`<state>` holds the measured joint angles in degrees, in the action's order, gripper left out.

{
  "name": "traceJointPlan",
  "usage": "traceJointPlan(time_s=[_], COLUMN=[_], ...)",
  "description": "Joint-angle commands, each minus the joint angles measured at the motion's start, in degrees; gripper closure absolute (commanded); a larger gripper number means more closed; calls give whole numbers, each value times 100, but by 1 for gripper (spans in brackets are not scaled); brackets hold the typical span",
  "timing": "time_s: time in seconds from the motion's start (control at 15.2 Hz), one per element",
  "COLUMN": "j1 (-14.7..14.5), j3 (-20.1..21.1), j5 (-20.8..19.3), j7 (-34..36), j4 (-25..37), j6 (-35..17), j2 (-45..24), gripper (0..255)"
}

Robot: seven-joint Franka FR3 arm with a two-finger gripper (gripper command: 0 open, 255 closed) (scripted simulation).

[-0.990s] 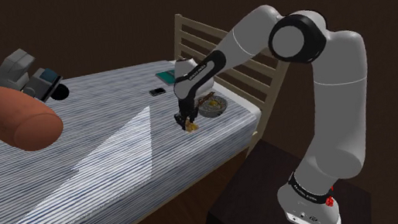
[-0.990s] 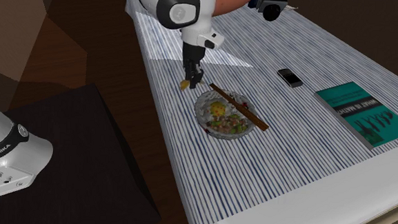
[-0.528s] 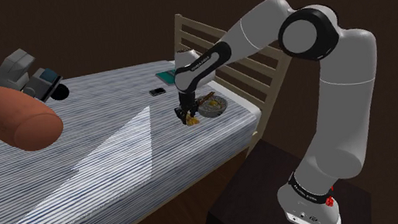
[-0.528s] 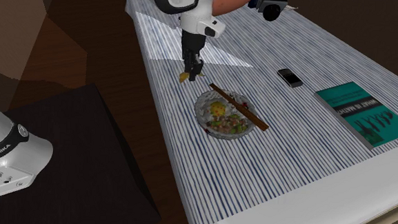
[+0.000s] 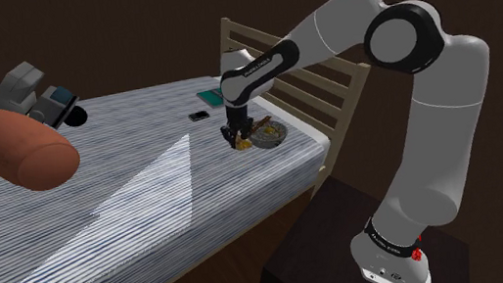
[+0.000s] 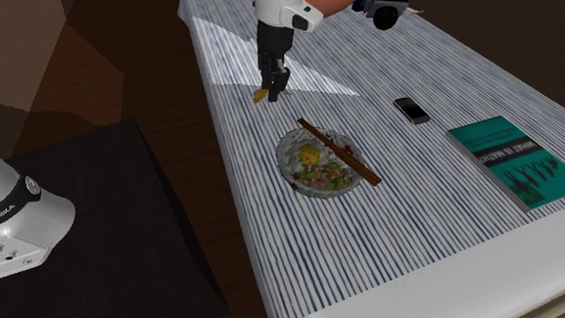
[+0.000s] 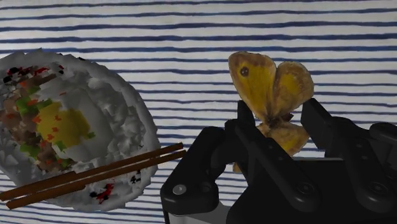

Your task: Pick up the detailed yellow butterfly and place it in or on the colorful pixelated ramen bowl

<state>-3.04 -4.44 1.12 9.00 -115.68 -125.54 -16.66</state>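
The jaws pinch the yellow butterfly (image 7: pixel 270 95) by its lower part, over the bed (image 7: pixel 191 38), near the ramen bowl (image 7: pixel 132 107). The hold seems thin — a quick swing may drop it short.

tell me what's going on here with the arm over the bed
The white robot arm's gripper is shut on a yellow butterfly, pinching it between its two black fingers over the striped bed cover. Right beside it sits the ramen bowl with brown chopsticks laid across it. The butterfly is not yet in the bowl. A phone and a teal book lie further along the bed.
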Motion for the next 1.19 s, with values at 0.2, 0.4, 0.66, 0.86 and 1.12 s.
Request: traceJointPlan(time_s=[0.2, 0.4, 0.66, 0.86, 1.12], j1=[-6, -9, -12, 221, 535], j3=[-7, -10, -14, -171, -372], j5=[-22, -34, -47, -55, -51], j7=[14, 21, 29, -354, -865], j4=[119, 201, 314, 421, 656], j6=[339, 542, 790, 836, 920], j2=[218, 339, 475, 414, 267], gripper=[255, 255, 255, 255, 255])
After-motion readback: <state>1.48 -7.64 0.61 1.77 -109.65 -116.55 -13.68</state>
